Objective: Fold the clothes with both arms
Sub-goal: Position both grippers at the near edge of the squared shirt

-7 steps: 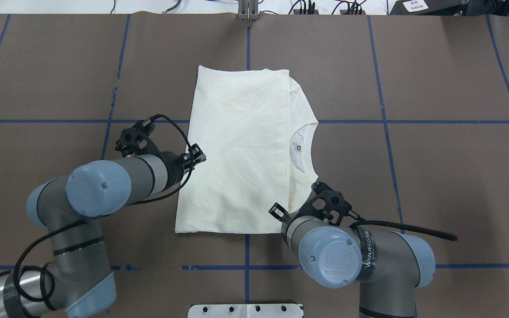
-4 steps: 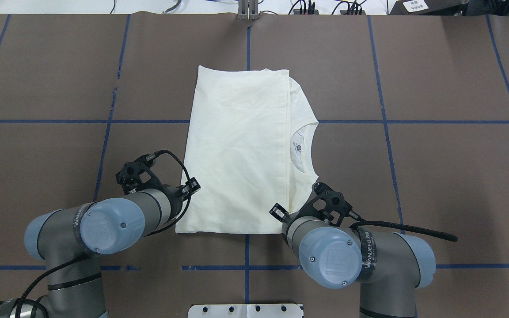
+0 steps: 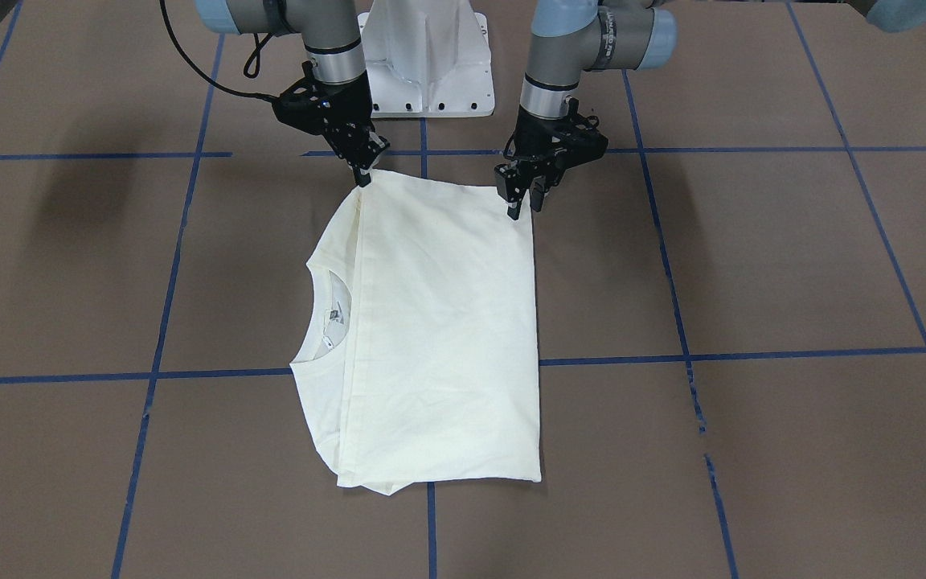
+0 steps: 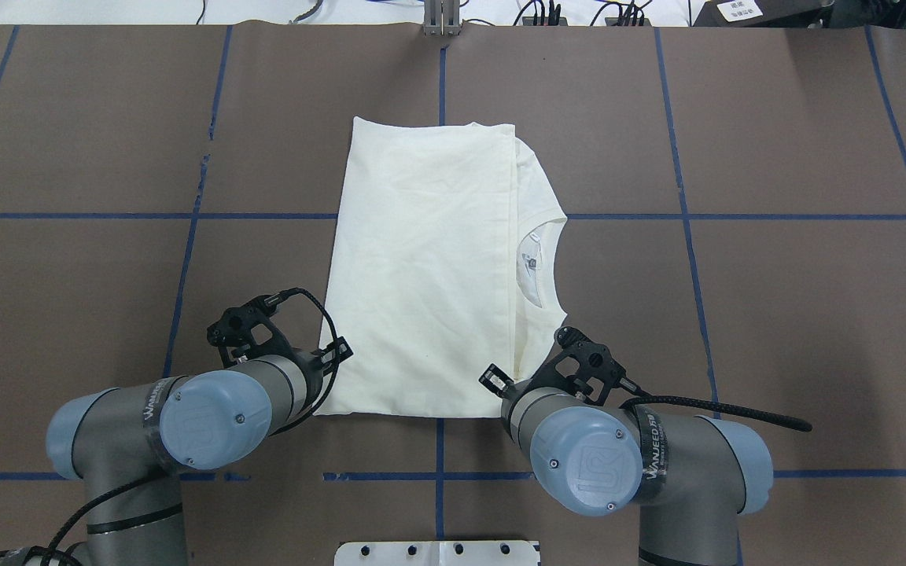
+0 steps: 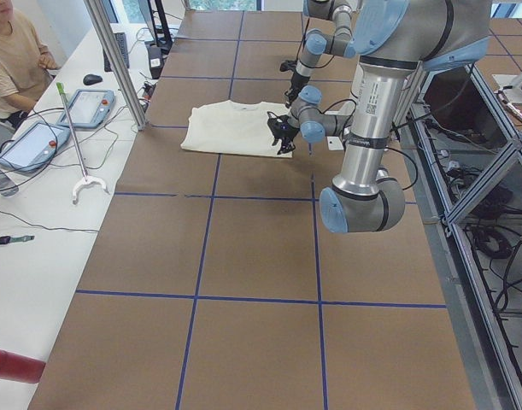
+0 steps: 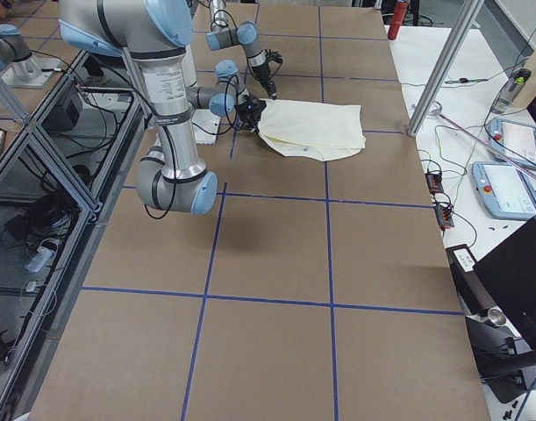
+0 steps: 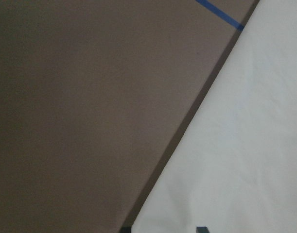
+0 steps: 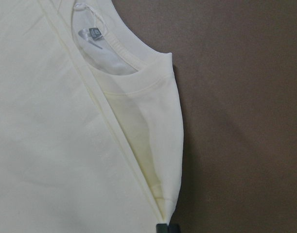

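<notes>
The cream T-shirt [image 4: 421,259] lies folded lengthwise on the brown table, sleeves tucked in and print hidden. Its ribbed neck [image 4: 541,259] faces my right. In the front view the shirt [image 3: 439,338] has both grippers at its edge nearest the robot. My left gripper [image 3: 526,207] is open, its fingers astride the shirt's near left corner. The left wrist view shows the shirt edge [image 7: 245,145] between the two fingertips. My right gripper [image 3: 362,173] is shut on the shirt's near right corner, beside the shoulder fold [image 8: 163,160]. Both are hidden under the wrists in the overhead view.
The white pedestal base [image 3: 427,72] stands just behind the grippers. Blue tape lines [image 4: 815,216] grid the table. An operator [image 5: 13,51] sits at a side desk with tablets beyond a metal post [image 5: 115,60]. A red cylinder [image 5: 13,366] lies on that desk.
My left arm has moved back toward the robot along the shirt's left edge, to its near left corner. The right arm and the shirt have not moved.
</notes>
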You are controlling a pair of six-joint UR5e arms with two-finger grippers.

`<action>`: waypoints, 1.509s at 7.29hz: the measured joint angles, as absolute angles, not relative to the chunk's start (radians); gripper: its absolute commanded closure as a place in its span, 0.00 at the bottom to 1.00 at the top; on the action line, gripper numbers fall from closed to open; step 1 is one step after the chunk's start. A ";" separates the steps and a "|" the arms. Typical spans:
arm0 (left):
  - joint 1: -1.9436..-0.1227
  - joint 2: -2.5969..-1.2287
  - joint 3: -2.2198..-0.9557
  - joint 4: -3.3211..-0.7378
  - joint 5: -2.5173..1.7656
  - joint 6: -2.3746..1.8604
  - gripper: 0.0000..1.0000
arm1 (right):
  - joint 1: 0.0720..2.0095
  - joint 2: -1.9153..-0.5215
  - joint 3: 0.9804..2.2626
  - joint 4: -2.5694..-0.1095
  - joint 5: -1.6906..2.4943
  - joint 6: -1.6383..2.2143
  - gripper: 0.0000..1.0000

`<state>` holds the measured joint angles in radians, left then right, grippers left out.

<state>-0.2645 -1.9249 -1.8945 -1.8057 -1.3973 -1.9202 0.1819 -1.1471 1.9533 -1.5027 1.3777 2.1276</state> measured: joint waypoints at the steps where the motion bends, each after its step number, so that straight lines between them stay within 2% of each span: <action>1: -0.249 -1.925 -1.903 -1.770 -1.397 -1.920 0.46 | 0.180 -1.146 1.953 -1.503 1.378 2.128 1.00; 5: -0.194 -1.924 -1.916 -1.725 -1.397 -1.953 0.49 | 0.172 -1.147 1.952 -1.503 1.378 2.130 1.00; 7: -0.186 -1.922 -1.918 -1.715 -1.397 -1.962 0.54 | 0.171 -1.147 1.952 -1.503 1.377 2.130 1.00; 8: -0.185 -1.922 -1.919 -1.702 -1.397 -1.963 0.63 | 0.170 -1.147 1.953 -1.503 1.376 2.131 1.00; 9: -0.185 -1.921 -1.919 -1.694 -1.397 -1.963 1.00 | 0.170 -1.147 1.953 -1.503 1.376 2.131 1.00; 11: -0.185 -1.924 -1.924 -1.690 -1.397 -1.964 1.00 | 0.170 -1.147 1.953 -1.504 1.376 2.131 1.00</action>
